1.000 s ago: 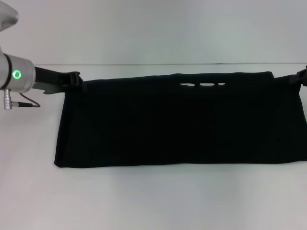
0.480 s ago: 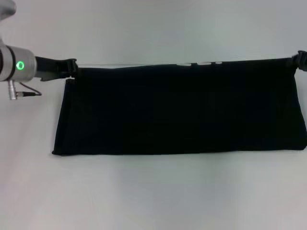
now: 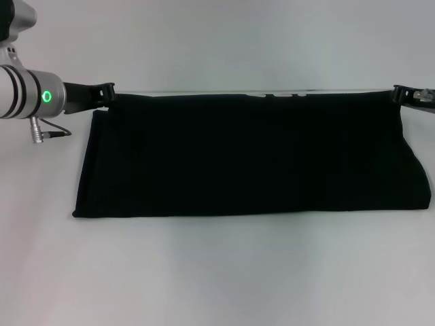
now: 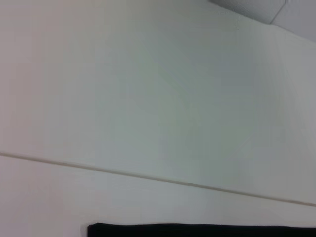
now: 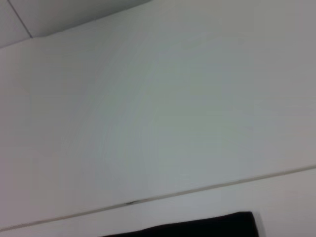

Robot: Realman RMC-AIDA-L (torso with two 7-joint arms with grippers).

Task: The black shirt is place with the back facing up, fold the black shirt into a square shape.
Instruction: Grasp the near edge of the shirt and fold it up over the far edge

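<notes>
head view: a large plain black soft cloth shirt (image 3: 251,156) lies as a wide band across the white table (image 3: 217,278), its far edge pulled taut and straight between two grippers — likely to keep the fold even. the left gripper (image 3: 105,95) pinches the far left corner; the right gripper (image 3: 401,94) is closed on the far right corner. a sliver of white print shows along the top edge.

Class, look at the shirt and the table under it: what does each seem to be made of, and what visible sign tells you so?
Shirt: soft matte black cloth, probably a knit; it hangs limp from its held top corners, showing no shine. Table: smooth, hard white surface with a dull finish, perhaps laminate; exact material unclear.
</notes>
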